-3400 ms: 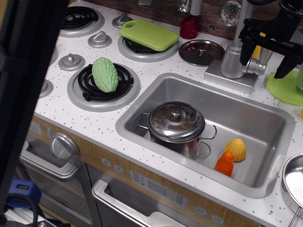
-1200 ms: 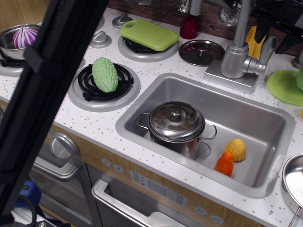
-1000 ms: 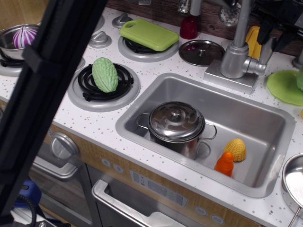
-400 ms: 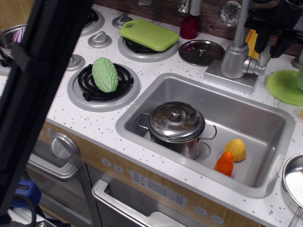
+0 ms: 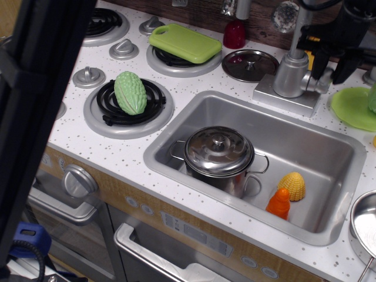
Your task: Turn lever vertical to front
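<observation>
The grey faucet body [image 5: 289, 76] stands behind the middle of the sink's far edge, with the tall thin pipe [image 5: 302, 23] rising from it. The lever [image 5: 326, 76] is on the body's right side, standing upright; only its lower part and stub show, the rest is hidden by my gripper. My black gripper [image 5: 332, 69] hangs from above right over the lever. One finger is on each side of the lever with a small gap, so the gripper looks open.
The sink [image 5: 335, 147] holds a lidded steel pot [image 5: 219, 154], a yellow corn piece [image 5: 292, 185] and an orange bottle [image 5: 278, 203]. A green plate [image 5: 352, 108] lies right of the faucet, a round lid [image 5: 249, 63] left of it. A dark bar [image 5: 35, 88] blocks the left.
My gripper has come down and slightly left from beside the lever's top until its fingers straddle the lever. The lever still stands upright. The dark bar in front has shifted left.
</observation>
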Motion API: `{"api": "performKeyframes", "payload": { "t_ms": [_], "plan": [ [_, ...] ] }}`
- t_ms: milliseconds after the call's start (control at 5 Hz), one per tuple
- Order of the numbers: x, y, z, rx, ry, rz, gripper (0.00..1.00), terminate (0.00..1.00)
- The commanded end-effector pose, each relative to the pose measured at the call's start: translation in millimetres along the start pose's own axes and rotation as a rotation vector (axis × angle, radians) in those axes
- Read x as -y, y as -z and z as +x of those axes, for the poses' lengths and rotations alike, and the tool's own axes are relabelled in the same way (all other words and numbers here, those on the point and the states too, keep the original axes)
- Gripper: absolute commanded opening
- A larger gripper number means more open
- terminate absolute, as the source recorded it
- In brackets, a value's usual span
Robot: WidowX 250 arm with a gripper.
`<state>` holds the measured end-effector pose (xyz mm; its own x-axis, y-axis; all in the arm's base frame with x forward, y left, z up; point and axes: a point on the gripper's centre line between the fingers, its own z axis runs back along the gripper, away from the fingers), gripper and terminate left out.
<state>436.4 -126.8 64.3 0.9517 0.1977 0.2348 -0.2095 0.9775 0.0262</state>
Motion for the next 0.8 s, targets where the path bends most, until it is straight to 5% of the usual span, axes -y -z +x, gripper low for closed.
{"api": "performKeyframes", "payload": {
  "t_ms": [0, 400, 600],
  "plan": [
    [15, 11, -16, -0.014, -0.032, -0.069, 0.0, 0.0],
    [15, 21, -23, -0.004, -0.039, -0.099, 0.0, 0.0],
    [15, 22, -22, 0.003, -0.026, -0.092, 1.0, 0.0]
  ]
}}
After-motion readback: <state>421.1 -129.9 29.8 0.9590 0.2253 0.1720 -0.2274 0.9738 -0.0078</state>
